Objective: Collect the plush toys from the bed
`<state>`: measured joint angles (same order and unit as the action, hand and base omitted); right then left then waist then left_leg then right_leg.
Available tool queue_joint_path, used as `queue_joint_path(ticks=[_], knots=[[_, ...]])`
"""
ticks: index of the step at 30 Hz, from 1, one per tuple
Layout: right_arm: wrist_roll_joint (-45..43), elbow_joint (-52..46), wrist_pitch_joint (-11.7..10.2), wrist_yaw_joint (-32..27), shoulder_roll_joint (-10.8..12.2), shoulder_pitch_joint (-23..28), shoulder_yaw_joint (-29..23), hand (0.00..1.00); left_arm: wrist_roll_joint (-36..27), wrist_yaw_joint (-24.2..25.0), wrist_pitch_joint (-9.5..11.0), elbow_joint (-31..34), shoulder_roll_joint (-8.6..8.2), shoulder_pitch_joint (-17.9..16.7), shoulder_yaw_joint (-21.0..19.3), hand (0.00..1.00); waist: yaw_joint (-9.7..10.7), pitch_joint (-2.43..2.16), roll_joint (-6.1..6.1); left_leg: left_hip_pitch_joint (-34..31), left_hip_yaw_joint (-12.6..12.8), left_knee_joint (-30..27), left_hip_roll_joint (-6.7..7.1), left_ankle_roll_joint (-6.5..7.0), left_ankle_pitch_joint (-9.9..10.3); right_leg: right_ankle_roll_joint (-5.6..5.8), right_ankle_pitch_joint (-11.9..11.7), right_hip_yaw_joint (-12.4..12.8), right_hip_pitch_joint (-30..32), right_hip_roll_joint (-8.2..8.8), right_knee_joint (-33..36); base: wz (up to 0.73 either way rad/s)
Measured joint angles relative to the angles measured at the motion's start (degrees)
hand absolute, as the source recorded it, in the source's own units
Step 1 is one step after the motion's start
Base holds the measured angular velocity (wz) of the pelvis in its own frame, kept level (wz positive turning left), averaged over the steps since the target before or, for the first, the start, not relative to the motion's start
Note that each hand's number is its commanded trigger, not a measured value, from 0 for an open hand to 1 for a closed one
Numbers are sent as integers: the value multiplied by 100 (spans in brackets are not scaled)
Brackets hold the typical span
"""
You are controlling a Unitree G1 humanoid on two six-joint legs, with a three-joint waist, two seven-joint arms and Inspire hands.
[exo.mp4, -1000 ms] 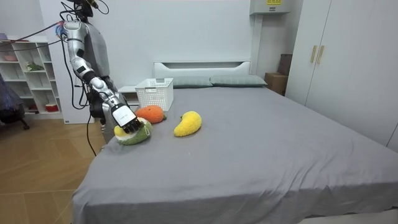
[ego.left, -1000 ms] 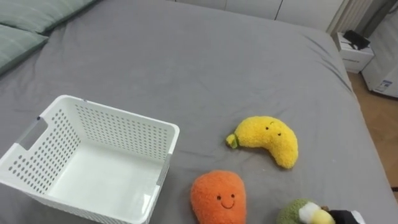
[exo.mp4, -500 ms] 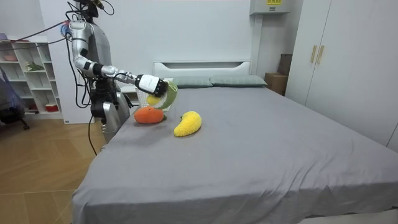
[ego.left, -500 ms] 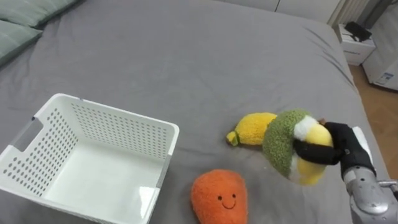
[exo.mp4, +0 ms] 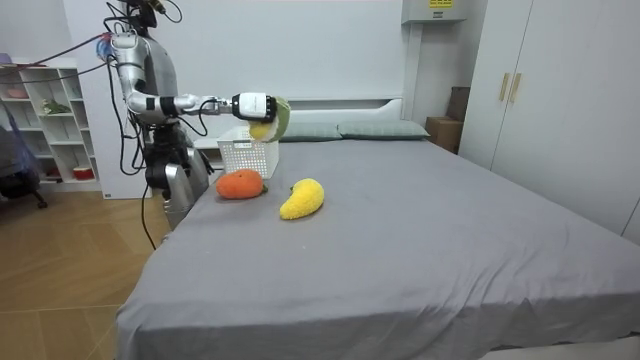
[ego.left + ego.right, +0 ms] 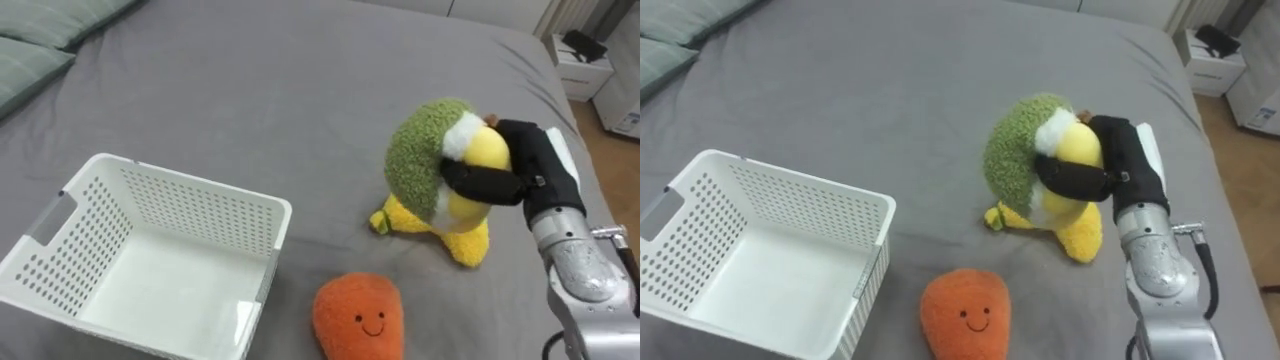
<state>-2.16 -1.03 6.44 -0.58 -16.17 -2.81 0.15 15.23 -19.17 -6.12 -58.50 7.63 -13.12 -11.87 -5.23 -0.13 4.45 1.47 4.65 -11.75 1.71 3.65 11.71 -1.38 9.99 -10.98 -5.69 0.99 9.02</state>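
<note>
My right hand (image 6: 520, 168) (image 6: 1118, 160) (image 5: 250, 104) is shut on a green, white and yellow plush toy (image 6: 430, 165) (image 6: 1028, 160) (image 5: 272, 118), held in the air above the bed. Under it lies a yellow banana plush (image 6: 455, 238) (image 6: 1070, 232) (image 5: 302, 198), partly hidden by the held toy. An orange plush with a smiling face (image 6: 358, 318) (image 6: 964, 314) (image 5: 239, 184) lies near the bed's front edge. A white perforated basket (image 6: 120, 215) (image 6: 740, 205) (image 5: 248, 153) stands empty to the left of the toys.
The grey bed (image 6: 270, 90) (image 5: 400, 230) stretches far ahead. Greenish pillows (image 6: 40, 40) lie at the far left. A white nightstand (image 6: 582, 65) stands by the headboard. I stand at the bed's side by a white shelf (image 5: 45, 120).
My right hand has lifted the green-and-yellow plush from the bed's edge up and leftward, now over the banana plush. The other toys and basket stay put.
</note>
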Motion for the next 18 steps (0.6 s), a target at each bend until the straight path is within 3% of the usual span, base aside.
queue_joint_path(ticks=[7, 10, 16, 18], knots=[[-140, -212, 184, 323, 49, -445, 500, 100, 31, 102, -153, -97, 9, 51, 91, 0, -270, -25, 42, -71, -98, -43, 13, 0, -3, 0, 0, -71, 7, 2, 0, 7], [-467, -289, 229, 460, 131, -589, 618, 100, 324, 242, -236, -47, -11, 142, 89, 0, -495, -16, 72, -97, -138, -71, 18, 1, -3, 0, -1, -121, 12, 6, -5, 7], [-549, -618, 361, 704, 228, -636, 828, 100, 339, 343, -277, 40, -4, 172, 87, 0, -635, 42, 138, -229, -318, -154, 51, 4, -5, 0, -1, -328, 22, 30, -20, 15], [-529, -629, 361, 707, 261, -677, 976, 100, 327, 352, -276, 40, -12, 204, 113, 0, -743, 34, 178, -294, -339, -172, 61, 8, -15, 2, -2, -338, 81, 35, -21, 6]])
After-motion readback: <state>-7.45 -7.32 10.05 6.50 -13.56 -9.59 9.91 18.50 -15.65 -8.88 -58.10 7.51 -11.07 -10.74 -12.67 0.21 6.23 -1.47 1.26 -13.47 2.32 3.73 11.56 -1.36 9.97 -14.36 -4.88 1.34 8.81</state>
